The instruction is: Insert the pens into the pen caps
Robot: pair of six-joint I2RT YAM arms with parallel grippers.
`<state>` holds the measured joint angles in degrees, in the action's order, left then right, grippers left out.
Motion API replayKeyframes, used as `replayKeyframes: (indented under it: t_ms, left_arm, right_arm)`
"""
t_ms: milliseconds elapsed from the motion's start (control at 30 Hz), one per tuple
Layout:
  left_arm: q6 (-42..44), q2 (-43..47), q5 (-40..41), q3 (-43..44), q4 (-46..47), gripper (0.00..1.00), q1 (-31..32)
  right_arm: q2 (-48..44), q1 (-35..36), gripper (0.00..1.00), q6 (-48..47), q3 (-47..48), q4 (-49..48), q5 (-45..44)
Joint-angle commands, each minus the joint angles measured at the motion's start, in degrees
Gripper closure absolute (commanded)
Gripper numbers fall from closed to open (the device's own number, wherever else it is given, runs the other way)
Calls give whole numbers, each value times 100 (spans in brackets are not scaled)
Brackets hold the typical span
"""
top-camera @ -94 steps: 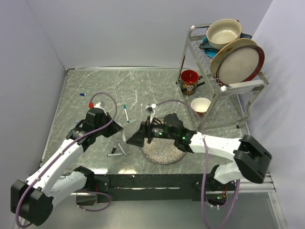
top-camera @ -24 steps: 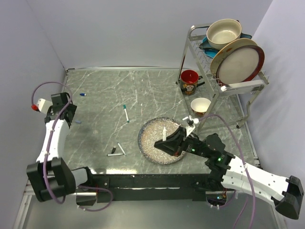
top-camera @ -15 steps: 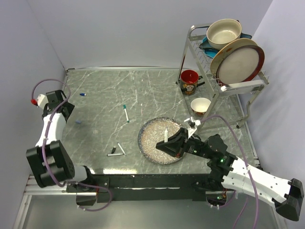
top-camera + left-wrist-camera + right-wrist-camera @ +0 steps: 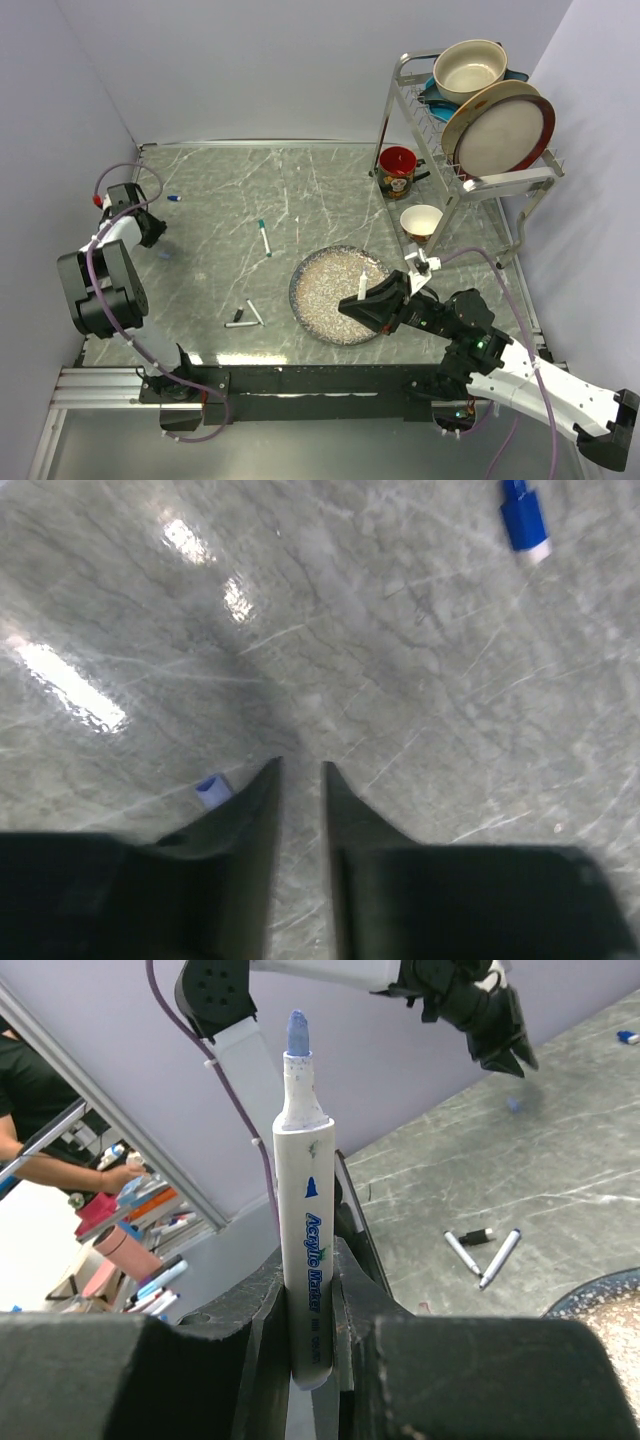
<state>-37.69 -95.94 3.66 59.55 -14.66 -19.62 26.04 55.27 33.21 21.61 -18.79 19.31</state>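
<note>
right gripper clamps blue-tipped pen; left gripper seemingly nearly closed
</note>
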Motion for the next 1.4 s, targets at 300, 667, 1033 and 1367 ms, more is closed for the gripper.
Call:
replayKeyframes:
  t_ms: [300,667,1033,1367]
  left_arm:
    - [183,-874,547,576,-617,99,10]
    - [-36,-567,1092,268,-1136,99,98]
    - [-54,-145,1014,-233,-1443,99,177]
    - [122,471,662,-603,-1513,99,503]
  right_arm:
    - [-214,28,100,-78,-51,42,-138]
    - [-266,19,100,10,-95,-46,-103]
    - [-451,28,100,247,-139,-46,55]
    - [-741,19,100,326,-139,103,64]
